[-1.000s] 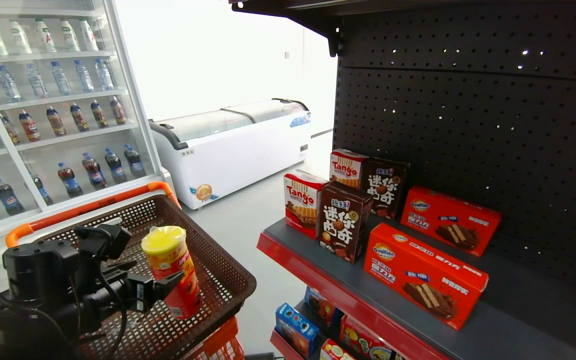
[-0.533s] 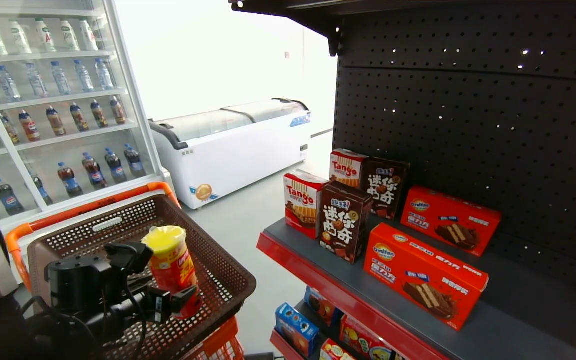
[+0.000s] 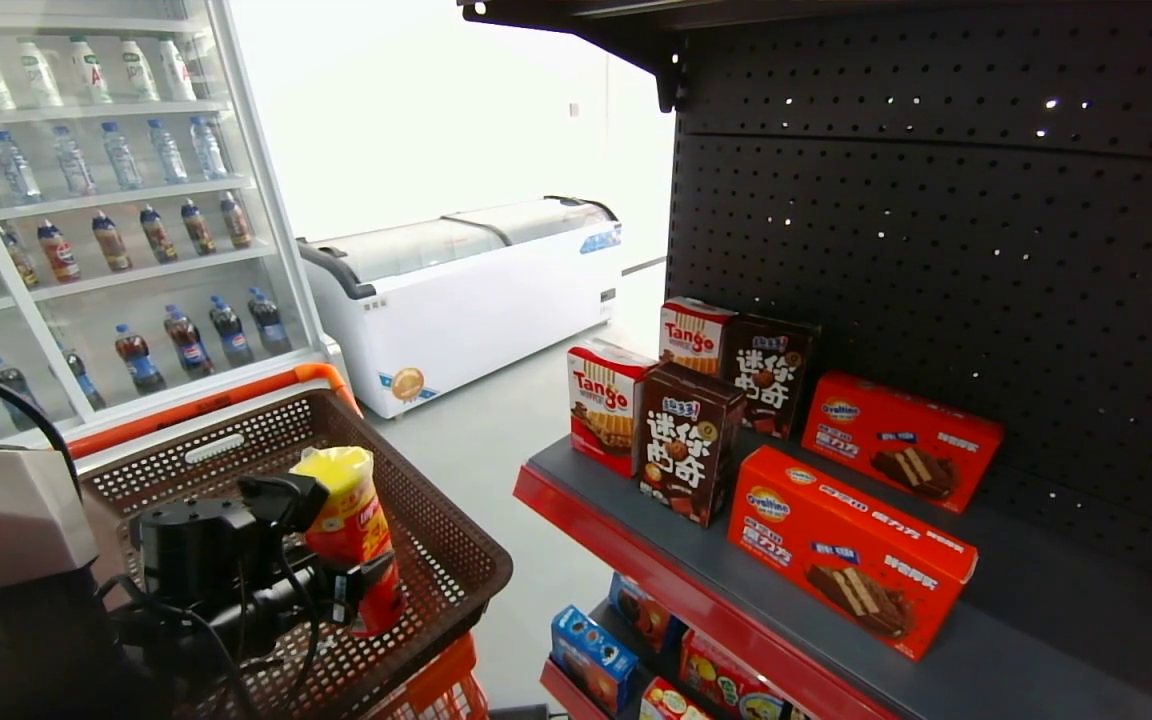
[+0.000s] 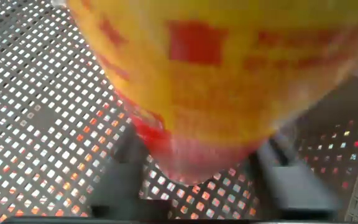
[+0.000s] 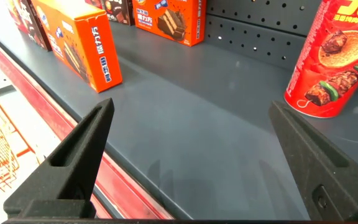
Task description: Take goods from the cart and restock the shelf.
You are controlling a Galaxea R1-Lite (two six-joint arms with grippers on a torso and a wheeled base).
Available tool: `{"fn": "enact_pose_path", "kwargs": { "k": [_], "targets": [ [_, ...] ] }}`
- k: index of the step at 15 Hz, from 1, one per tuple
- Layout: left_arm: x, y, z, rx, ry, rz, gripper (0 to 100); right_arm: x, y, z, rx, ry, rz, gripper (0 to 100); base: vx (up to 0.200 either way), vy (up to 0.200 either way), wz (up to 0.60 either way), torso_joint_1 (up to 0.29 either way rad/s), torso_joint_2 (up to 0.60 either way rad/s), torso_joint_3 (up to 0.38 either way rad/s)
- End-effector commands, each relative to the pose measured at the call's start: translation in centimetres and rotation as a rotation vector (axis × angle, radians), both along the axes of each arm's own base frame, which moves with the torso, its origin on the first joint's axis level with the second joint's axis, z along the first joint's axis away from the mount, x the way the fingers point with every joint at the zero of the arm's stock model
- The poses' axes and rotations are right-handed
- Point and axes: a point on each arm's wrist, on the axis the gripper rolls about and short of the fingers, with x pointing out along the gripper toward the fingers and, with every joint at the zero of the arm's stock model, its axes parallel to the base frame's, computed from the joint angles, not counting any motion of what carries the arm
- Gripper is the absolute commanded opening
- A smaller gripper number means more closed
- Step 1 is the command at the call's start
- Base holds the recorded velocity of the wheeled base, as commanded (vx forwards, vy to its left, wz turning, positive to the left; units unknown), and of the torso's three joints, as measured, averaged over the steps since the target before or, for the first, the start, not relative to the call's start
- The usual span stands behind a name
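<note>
Left claw [image 3: 336, 535] clamped on chip can [image 3: 354, 515] inside cart basket [image 3: 461, 565]; can about as upright as 1 s ago, arm shifted right. Right claw [image 5: 191, 109] apart over shelf [image 5: 197, 149].

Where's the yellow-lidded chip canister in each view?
Head view: chip canister at lower left, inside the brown cart basket.
Left wrist view: chip canister close up, above the cart basket mesh.
Right wrist view: faces the shelf; the red can standing there is a different one.
Shared landmark: cart basket for head and left wrist; orange box for head and right wrist.
</note>
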Motion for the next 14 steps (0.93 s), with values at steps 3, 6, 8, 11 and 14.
{"fn": "enact_pose_path", "kwargs": {
  "k": [3, 6, 8, 11, 14],
  "targets": [
    [-0.1, -0.1, 1.6, 0.006, -0.057, -0.006, 0, 0.0, 0.0, 0.0, 0.0, 0.002, 0.0, 100, 0.0, 0.0, 0.0, 0.0, 0.0, 0.0],
    [-0.8, -1.0, 4.8, 0.029, -0.131, -0.065, 0, 0.0, 0.0, 0.0, 0.0, 0.002, 0.0, 100, 0.0, 0.0, 0.0, 0.0, 0.0, 0.0],
    [-0.9, -2.4, 7.2, 0.025, -0.166, -0.119, 0, 0.0, 0.0, 0.0, 0.0, 0.002, 0.0, 100, 0.0, 0.0, 0.0, 0.0, 0.0, 0.0],
    [-1.2, -3.8, 10.6, 0.018, -0.203, -0.168, 0, 0.0, 0.0, 0.0, 0.0, 0.002, 0.0, 100, 0.0, 0.0, 0.0, 0.0, 0.0, 0.0],
    [-2.8, -4.3, 13.2, 0.009, -0.202, -0.214, 0, 0.0, 0.0, 0.0, 0.0, 0.002, 0.0, 100, 0.0, 0.0, 0.0, 0.0, 0.0, 0.0]
  ]
}}
